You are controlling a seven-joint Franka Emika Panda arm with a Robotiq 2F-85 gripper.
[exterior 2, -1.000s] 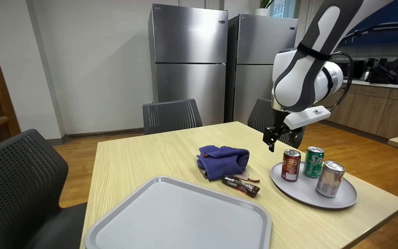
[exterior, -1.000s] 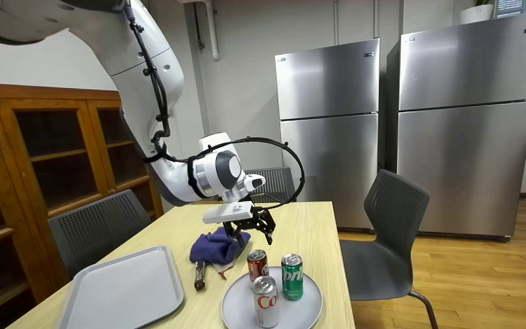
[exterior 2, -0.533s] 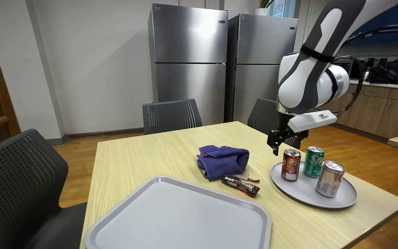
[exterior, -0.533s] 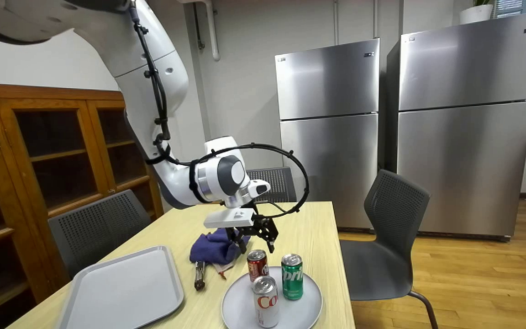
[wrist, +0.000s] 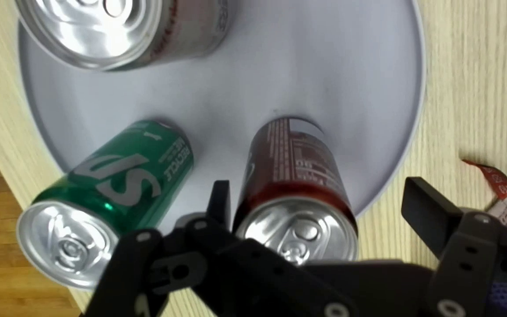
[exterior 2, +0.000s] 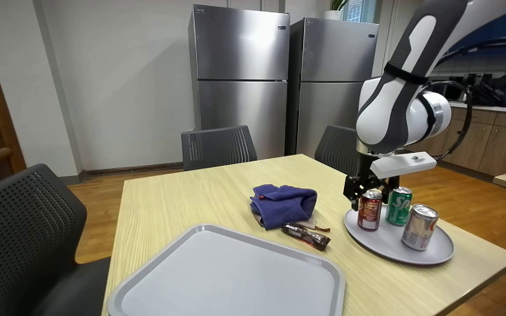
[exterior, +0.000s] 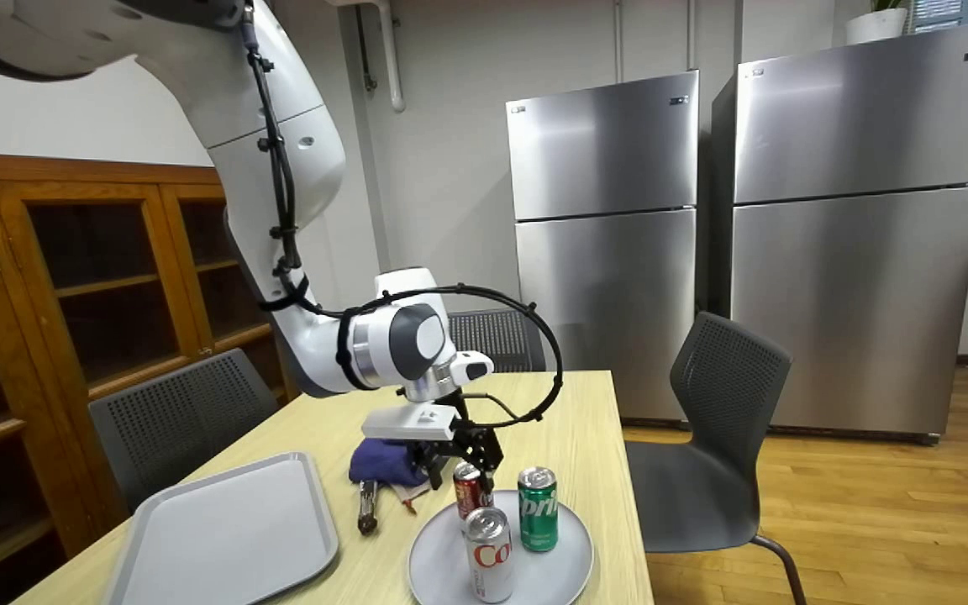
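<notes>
In the wrist view my gripper [wrist: 324, 204] stands open around the top of a dark red can [wrist: 295, 163]. The can is close to the left finger pad [wrist: 219, 202], while a wide gap lies between it and the right one. In both exterior views the gripper [exterior 2: 370, 202] is low over that can [exterior 2: 370, 215], which stands upright on a round grey plate [exterior 2: 367, 239]. A green Sprite can [wrist: 121, 176] is just outside the left finger. A silver Coke can [exterior: 488, 559] shares the plate, farther from the gripper.
A large grey tray [exterior 2: 235, 281] lies on the wooden table. Between tray and plate are a folded purple cloth [exterior 2: 283, 204] and a brown wrapped bar [exterior 2: 306, 236]. Chairs, such as a dark chair [exterior: 702, 437], stand round the table.
My gripper has come down, from above and behind the red can to around its top, staying open. The cans, plate, tray and cloth have not moved.
</notes>
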